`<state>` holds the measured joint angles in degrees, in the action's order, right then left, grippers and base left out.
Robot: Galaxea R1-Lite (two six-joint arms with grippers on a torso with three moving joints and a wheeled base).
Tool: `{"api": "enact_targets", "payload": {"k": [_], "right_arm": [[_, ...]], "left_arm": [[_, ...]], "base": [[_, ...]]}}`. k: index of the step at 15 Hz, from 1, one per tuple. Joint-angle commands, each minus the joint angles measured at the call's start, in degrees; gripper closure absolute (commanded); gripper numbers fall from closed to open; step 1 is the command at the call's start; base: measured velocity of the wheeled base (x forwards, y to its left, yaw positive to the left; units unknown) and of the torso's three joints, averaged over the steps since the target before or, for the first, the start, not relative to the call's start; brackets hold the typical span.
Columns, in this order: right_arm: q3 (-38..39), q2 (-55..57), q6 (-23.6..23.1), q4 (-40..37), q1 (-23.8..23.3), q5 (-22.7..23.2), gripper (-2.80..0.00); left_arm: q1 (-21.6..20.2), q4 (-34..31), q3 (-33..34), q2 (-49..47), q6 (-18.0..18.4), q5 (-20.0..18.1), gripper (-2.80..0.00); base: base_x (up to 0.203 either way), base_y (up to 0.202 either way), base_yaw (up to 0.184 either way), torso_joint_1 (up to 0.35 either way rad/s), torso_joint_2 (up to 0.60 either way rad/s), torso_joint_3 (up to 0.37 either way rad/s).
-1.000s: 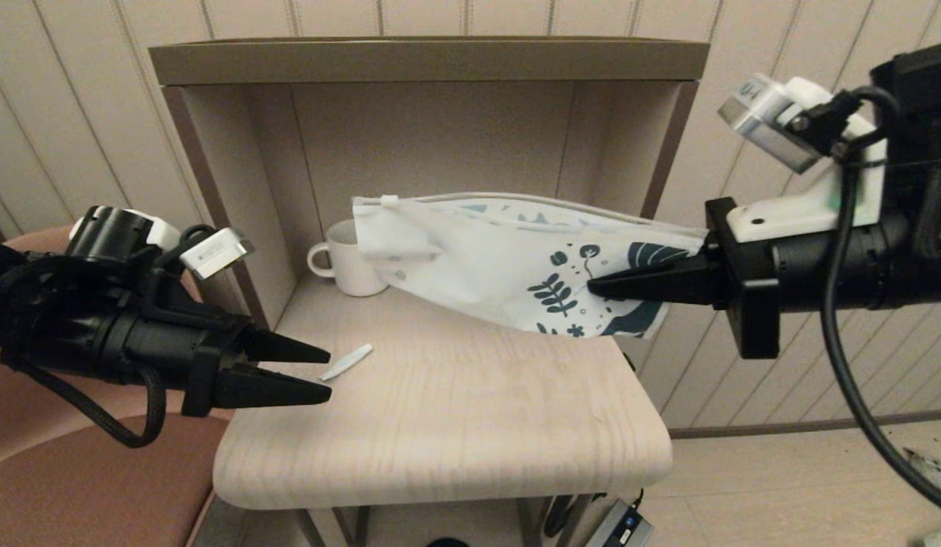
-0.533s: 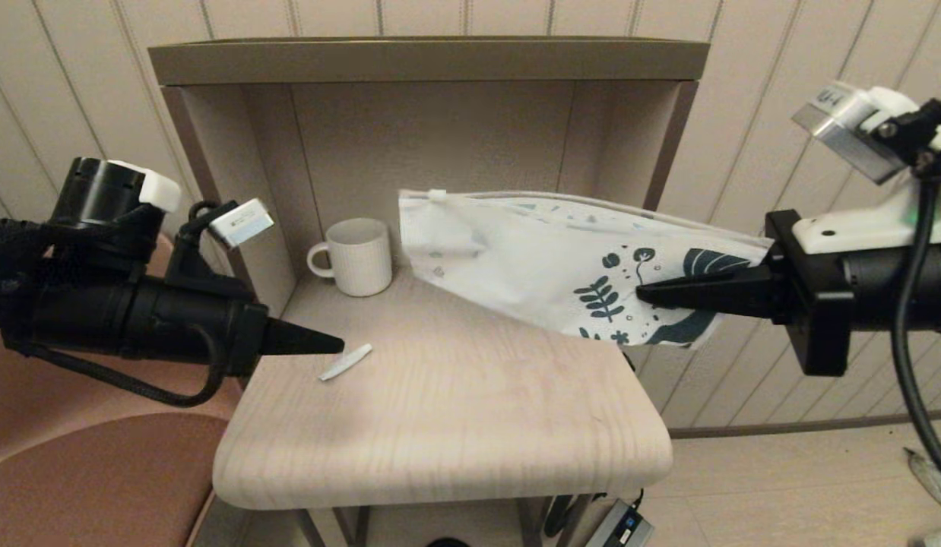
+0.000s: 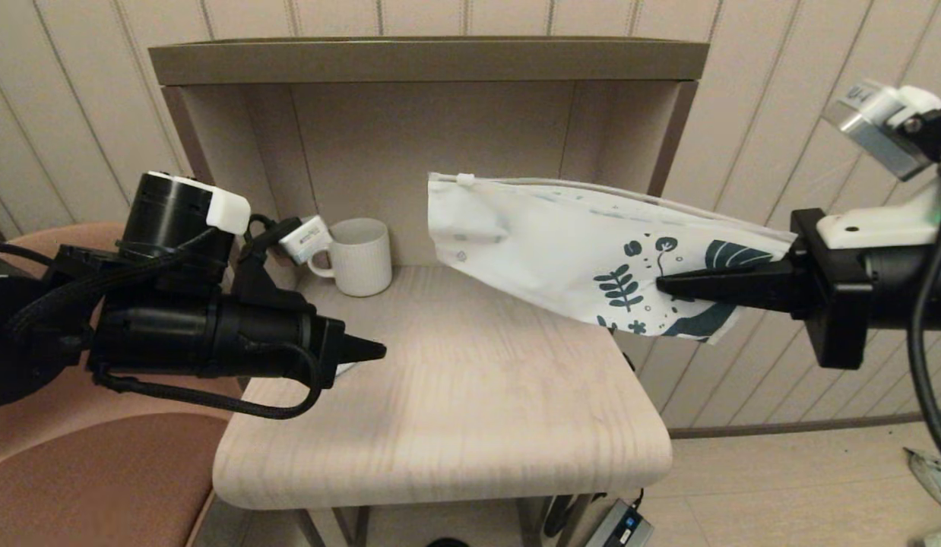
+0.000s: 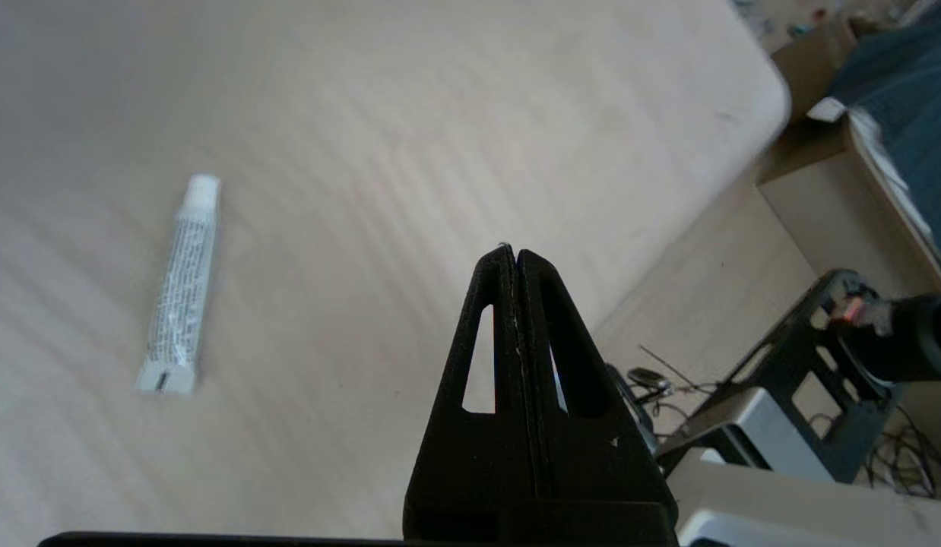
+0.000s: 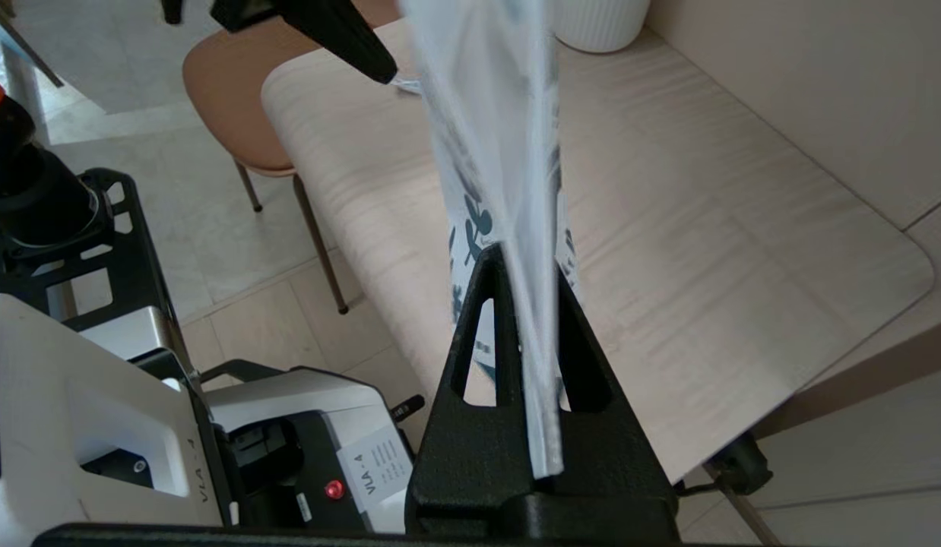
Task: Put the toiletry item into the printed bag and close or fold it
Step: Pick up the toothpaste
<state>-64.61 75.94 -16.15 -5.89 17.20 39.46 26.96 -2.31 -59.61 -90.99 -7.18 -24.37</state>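
Observation:
The toiletry item, a slim white tube (image 4: 180, 285), lies on the wooden table (image 3: 455, 425) near its left edge. In the head view my left arm covers almost all of it. My left gripper (image 3: 379, 351) (image 4: 514, 254) hovers just above the table beside the tube, shut with nothing in it. The printed bag (image 3: 562, 251) hangs in the air over the table's right side. Its white slider (image 3: 464, 180) is at the far upper corner. My right gripper (image 3: 662, 285) (image 5: 525, 254) is shut on the bag's leaf-printed end (image 5: 501, 152).
A white ribbed mug (image 3: 362, 256) stands at the back left inside the shelf alcove (image 3: 425, 137). A brown chair (image 3: 83, 471) sits left of the table. The table's rounded front edge is near me, and cables and a device lie on the floor under it.
My left gripper has shut with nothing in it and moved right over the table, covering the tube in the head view. My right gripper has carried the bag further right and slightly up.

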Motion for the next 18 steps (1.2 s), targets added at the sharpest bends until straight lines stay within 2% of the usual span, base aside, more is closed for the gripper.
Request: {"api": "enact_targets", "payload": {"k": [1,3,4,5,6,7,8,11,16,18], "right_arm": [[0.2,0.2,-0.2,0.0,0.0,0.3,0.0],[0.3,1.3,-0.2,0.0,0.1,0.3,0.0],[0.3,1.8,-0.2,0.0,0.1,0.4,0.0],[0.3,1.9,-0.1,0.1,0.1,0.4,0.0],[0.4,2.2,-0.1,0.0,0.1,0.4,0.0],[0.4,2.9,-0.2,0.1,0.2,0.4,0.0],[0.4,3.5,-0.2,0.1,0.1,0.4,0.0],[0.4,4.3,-0.2,1.5,-0.1,0.3,0.0],[0.5,4.2,-0.2,1.5,-0.6,0.6,0.0],[0.7,4.2,-0.2,1.5,-0.6,1.0,0.0]], "left_arm": [[0.0,0.7,1.1,-0.2,-0.6,1.4,0.0],[-0.2,2.8,3.7,0.0,-0.8,7.0,0.0],[-0.2,5.9,5.9,0.0,-0.8,10.7,0.0],[-0.2,10.0,7.7,-0.1,-0.8,14.9,-1.96],[-0.2,14.0,9.6,-0.2,-0.7,18.9,-2.8],[-0.2,17.4,10.8,-0.2,-0.6,21.4,-2.8],[-0.2,18.6,11.2,-0.5,-0.4,21.8,-2.8],[-0.2,19.8,11.0,-3.6,0.1,21.0,-2.8],[-0.3,25.9,13.2,-8.2,4.9,20.1,-2.8],[-2.4,26.6,13.0,-9.8,6.2,19.5,-2.8]], "base": [[0.0,0.0,0.0,0.0,0.0,0.0],[0.0,0.0,0.0,0.0,0.0,0.0],[0.0,0.0,0.0,0.0,0.0,0.0],[0.0,0.0,0.0,0.0,0.0,0.0],[0.0,0.0,0.0,0.0,0.0,0.0],[0.0,0.0,0.0,0.0,0.0,0.0],[0.0,0.0,0.0,0.0,0.0,0.0],[0.0,0.0,0.0,0.0,0.0,0.0],[0.0,0.0,0.0,0.0,0.0,0.0],[0.0,0.0,0.0,0.0,0.0,0.0]]}}
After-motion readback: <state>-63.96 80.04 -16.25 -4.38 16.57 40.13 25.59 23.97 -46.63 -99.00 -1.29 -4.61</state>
